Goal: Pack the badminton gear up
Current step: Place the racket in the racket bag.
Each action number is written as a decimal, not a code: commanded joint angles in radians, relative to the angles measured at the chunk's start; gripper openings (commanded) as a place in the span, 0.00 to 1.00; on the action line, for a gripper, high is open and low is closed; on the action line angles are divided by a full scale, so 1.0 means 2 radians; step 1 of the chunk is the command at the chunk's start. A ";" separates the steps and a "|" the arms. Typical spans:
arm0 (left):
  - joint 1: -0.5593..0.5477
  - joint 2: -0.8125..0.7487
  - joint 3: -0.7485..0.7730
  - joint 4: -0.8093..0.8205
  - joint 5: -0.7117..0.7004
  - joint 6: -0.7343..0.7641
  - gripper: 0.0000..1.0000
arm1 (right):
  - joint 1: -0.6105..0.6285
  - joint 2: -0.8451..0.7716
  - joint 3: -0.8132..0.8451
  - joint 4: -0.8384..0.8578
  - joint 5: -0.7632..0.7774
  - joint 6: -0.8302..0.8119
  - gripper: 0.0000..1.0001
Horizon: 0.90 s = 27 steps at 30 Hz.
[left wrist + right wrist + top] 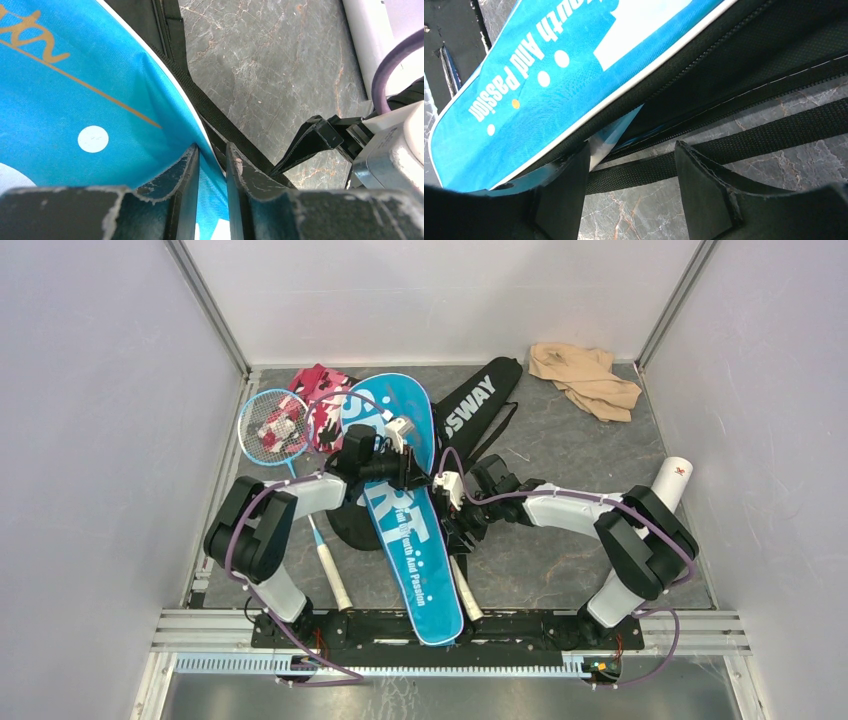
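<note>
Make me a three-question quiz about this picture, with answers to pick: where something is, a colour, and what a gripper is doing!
1. Where is the beige cloth? A) far right corner B) on the racket C) under the left arm
2. What colour is the top cover? A) red B) blue C) green
3. The right gripper is: A) shut on the tube B) shut on a racket C) open
Answers: 1 A, it lies at the back, right side; 2 B, blue over the black cover; 3 C, fingers wide apart above the strap.
</note>
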 commanded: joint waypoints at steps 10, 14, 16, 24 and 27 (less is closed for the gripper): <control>0.022 -0.034 -0.040 0.102 0.069 0.045 0.39 | 0.009 -0.025 -0.002 0.051 -0.017 0.026 0.72; 0.032 -0.031 -0.046 0.117 0.077 0.038 0.39 | 0.022 -0.015 0.003 0.049 -0.002 0.031 0.73; 0.035 -0.030 -0.047 0.117 0.079 0.037 0.39 | 0.030 -0.008 0.004 0.048 0.013 0.033 0.72; 0.040 -0.044 -0.045 0.080 0.065 0.060 0.42 | 0.042 0.017 0.004 0.044 0.058 0.040 0.67; 0.041 -0.055 -0.035 0.031 0.036 0.086 0.46 | 0.043 0.021 0.003 0.043 0.066 0.040 0.59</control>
